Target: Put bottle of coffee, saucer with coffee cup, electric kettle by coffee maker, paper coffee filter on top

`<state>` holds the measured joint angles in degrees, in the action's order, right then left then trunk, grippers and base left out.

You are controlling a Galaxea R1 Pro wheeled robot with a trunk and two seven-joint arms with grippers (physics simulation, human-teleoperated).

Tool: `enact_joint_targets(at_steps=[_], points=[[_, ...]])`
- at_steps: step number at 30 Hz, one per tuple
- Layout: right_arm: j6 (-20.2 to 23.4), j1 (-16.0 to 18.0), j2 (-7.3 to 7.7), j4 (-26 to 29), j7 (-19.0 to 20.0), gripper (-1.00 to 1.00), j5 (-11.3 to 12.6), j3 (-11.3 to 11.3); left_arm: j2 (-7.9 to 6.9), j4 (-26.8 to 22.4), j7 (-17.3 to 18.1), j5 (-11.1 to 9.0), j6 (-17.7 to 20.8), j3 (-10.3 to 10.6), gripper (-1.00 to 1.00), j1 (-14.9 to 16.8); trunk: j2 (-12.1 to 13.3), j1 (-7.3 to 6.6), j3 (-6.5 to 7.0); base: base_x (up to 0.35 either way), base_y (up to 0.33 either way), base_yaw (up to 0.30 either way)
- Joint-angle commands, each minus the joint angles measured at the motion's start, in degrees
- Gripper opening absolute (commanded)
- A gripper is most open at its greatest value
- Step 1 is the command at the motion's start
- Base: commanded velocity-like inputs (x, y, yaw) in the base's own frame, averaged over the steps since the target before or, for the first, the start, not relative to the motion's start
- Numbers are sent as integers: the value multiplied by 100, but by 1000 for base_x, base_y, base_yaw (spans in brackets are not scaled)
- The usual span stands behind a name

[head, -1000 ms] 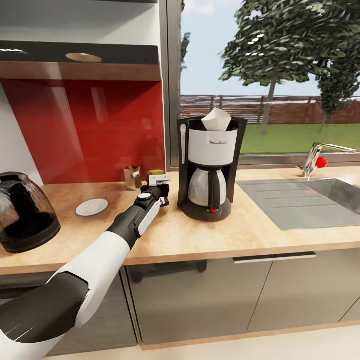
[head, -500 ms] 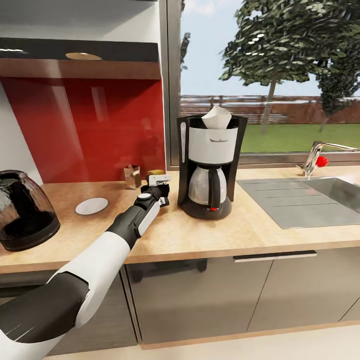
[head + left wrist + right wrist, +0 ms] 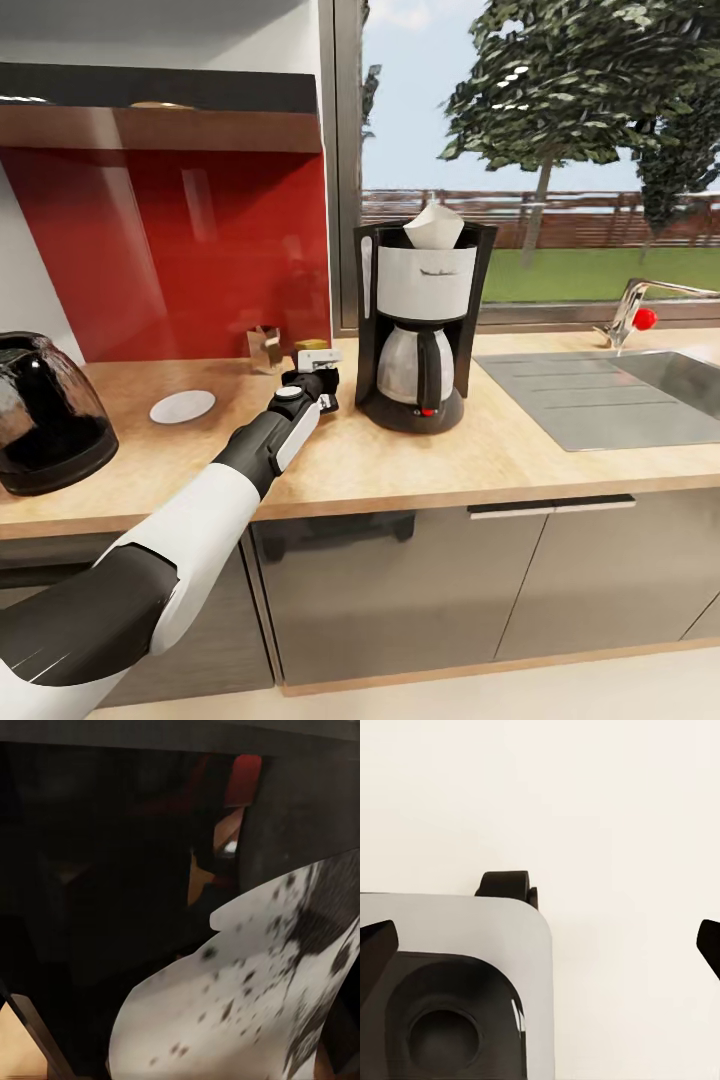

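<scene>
Coffee jar (image 3: 312, 344), seen by its yellow lid, stands on the far part of the worktop (image 3: 400, 460), just left of the coffee maker (image 3: 420, 330) and below the black wall shelf (image 3: 160, 88). Against the pictures of a second ago the whole scene sits slightly higher while the arm keeps its place in the head view. This is a move of the camera, not of the things, and nothing on the worktop has been displaced. The jar therefore appears delivered, and the likely next step is release and withdrawal.

From left to right:
- The kettle (image 3: 45, 415) is at the left edge, well apart from the machine. Its dark glass does not reveal whether it holds water.
- The saucer (image 3: 182, 406) lies flat and carries nothing, so the cup step is still open.
- A small tan box (image 3: 265, 348) stands against the red back panel (image 3: 170, 250).
- The left claw (image 3: 312, 372) is at the jar. The left wrist view shows the speckled black-and-white label (image 3: 247, 982) pressed close, but whether the fingers are clamped on the glass cannot be told.
- The coffee maker has a white paper filter (image 3: 433, 228) standing out of its top housing. Its glass pot (image 3: 412, 365) shows no dark liquid.
- The sink (image 3: 660, 385) and tap (image 3: 630, 310) are at the right.

The right claw (image 3: 540, 941) hangs with its fingers wide apart over pale floor (image 3: 607, 810).
</scene>
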<state>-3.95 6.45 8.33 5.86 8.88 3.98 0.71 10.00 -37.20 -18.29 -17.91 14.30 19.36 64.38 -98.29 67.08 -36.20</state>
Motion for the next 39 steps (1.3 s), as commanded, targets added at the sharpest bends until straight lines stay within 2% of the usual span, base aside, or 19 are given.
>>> enact_joint_targets(at_steps=[1,39], points=[[-18,1,2,-6,26,100,42,8,0,-7,-43,-37,20,15,-100,4,-3,-1,-6,0,0,0],[-18,-4,2,-6,26,100,42,8,0,-7,-52,-37,20,15,-100,5,-83,43,-42,0,0,0]])
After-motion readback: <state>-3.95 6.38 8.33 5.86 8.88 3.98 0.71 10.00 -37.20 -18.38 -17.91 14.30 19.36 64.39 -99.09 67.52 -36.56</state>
